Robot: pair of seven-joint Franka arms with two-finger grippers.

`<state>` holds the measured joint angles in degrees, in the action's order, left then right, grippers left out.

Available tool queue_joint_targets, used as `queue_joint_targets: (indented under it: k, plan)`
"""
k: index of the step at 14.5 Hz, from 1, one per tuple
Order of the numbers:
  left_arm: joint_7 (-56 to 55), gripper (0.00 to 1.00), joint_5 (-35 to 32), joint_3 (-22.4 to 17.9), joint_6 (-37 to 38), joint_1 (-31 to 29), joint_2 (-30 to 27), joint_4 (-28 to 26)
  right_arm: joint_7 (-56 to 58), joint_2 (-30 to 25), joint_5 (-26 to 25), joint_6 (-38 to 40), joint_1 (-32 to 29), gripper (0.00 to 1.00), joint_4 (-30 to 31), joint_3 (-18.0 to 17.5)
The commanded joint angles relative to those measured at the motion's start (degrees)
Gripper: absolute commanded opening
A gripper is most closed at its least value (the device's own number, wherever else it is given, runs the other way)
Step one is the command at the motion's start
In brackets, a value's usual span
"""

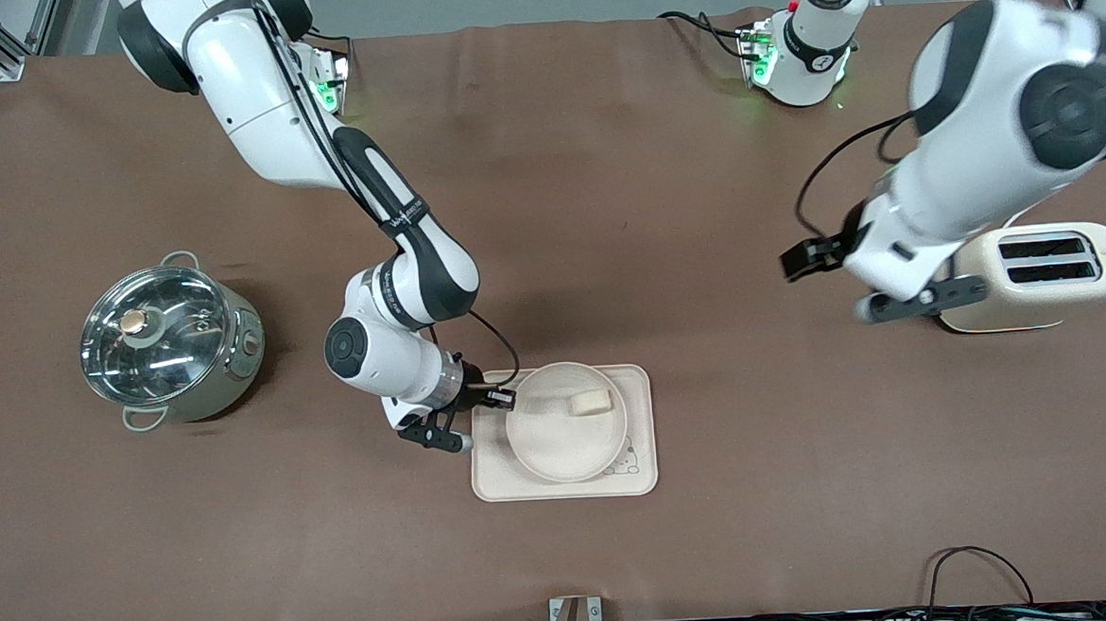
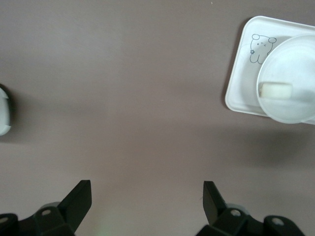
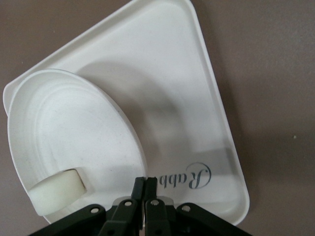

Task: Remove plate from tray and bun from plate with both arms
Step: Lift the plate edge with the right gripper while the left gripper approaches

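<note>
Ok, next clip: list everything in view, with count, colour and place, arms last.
tray: one, cream, on the table, nearer the front camera than the pot and toaster.
plate: one, cream-white, on the tray.
bun: one, pale cream, on the plate near its rim.
pot: one, steel with glass lid, toward the right arm's end.
toaster: one, cream, toward the left arm's end.
table: one, brown cover.
right gripper: black, shut on the plate's rim, over the tray's edge.
left gripper: black, open, moving above the table beside the toaster.
</note>
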<state>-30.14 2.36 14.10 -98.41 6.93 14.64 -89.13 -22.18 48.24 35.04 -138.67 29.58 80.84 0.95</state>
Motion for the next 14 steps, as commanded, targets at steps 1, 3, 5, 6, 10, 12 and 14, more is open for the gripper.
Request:
queue_joint_targets:
  k: [1, 3, 5, 6, 10, 12, 14]
  plan:
    - [-8.2, 1.0, 0.1, 0.0, -8.5, 4.0, 0.2, -6.6, 1.1, -6.6, 1.1, 0.0, 0.4, 0.0, 8.2, -0.3]
    - [-11.9, 1.0, 0.0, 0.1, -12.4, 5.4, 2.0, -8.1, 2.5, -10.0, 1.2, -0.3, 0.5, 0.0, 12.3, -0.5]
    - [-14.9, 1.0, -0.3, 0.1, -13.4, 6.7, 3.5, -8.0, 3.0, -12.5, 1.2, -3.7, 1.4, 0.0, 17.2, -1.6]
    - [-16.1, 1.0, -0.3, 0.1, -13.7, 7.0, 4.0, -8.1, 4.3, -14.0, 1.2, -6.9, 1.3, 0.0, 21.0, -3.0]
    - [-16.7, 1.0, -0.3, 0.1, -13.7, 7.7, 4.3, -8.2, 6.8, -19.6, 1.3, -13.0, 0.7, 0.0, 32.2, -6.0]
    - [-17.3, 1.0, -0.3, 0.1, -13.7, 7.7, 4.4, -8.1, 7.3, -22.3, 1.3, -13.6, 1.3, 0.0, 36.4, -6.3]
    - [-17.7, 1.0, -0.3, 0.1, -13.9, 7.7, 4.8, -7.8, 8.1, -24.9, 1.3, -13.7, 0.5, 0.0, 40.5, -8.5]
